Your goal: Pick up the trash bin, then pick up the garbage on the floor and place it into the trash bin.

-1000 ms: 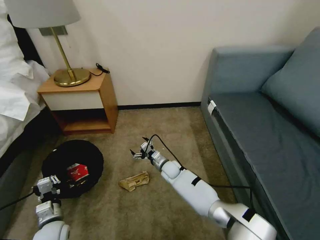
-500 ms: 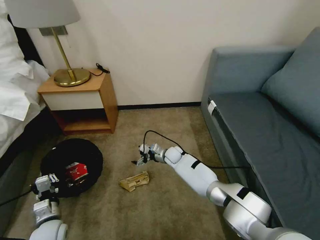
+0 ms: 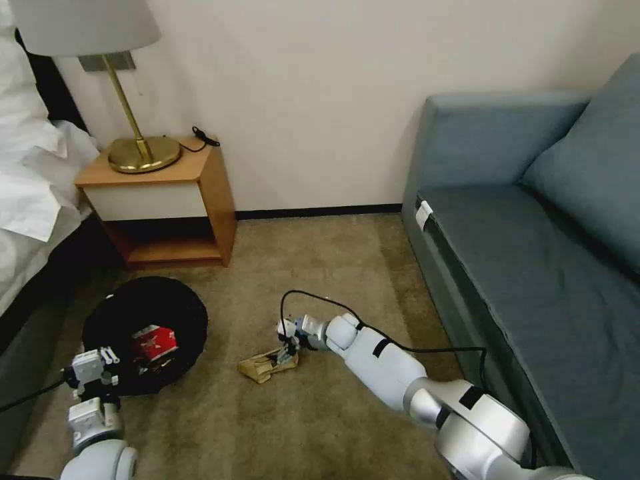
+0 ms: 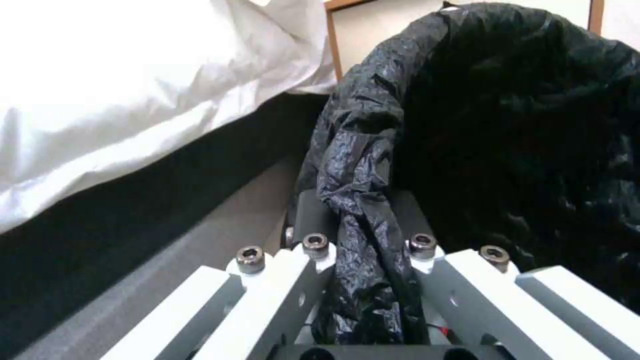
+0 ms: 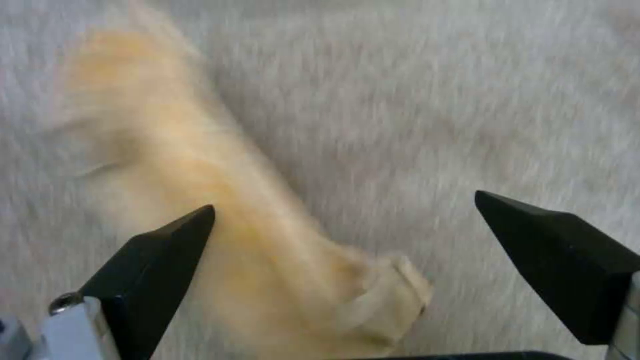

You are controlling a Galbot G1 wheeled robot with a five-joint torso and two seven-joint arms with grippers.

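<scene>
The trash bin (image 3: pixel 147 313), lined with a crinkly black bag, is at floor level on the left with a red snack bag (image 3: pixel 155 342) inside. My left gripper (image 3: pixel 90 373) is shut on the bin's near rim; in the left wrist view the black bag (image 4: pixel 363 220) is pinched between its fingers (image 4: pixel 313 215). A crumpled tan paper wrapper (image 3: pixel 265 363) lies on the carpet in the middle. My right gripper (image 3: pixel 288 347) hovers open just over the wrapper's right end. In the right wrist view the wrapper (image 5: pixel 220 200) lies beneath the spread black fingertips (image 5: pixel 160 250).
A wooden nightstand (image 3: pixel 160 200) with a brass lamp (image 3: pixel 137 150) stands behind the bin. A bed with white sheets (image 3: pixel 27 193) runs along the left. A blue-grey sofa (image 3: pixel 533 253) fills the right. Bare tan carpet (image 3: pixel 320 253) lies between them.
My right arm has swung down and toward me, bringing its open gripper from above the bare carpet to just over the tan wrapper. The left gripper still holds the bin.
</scene>
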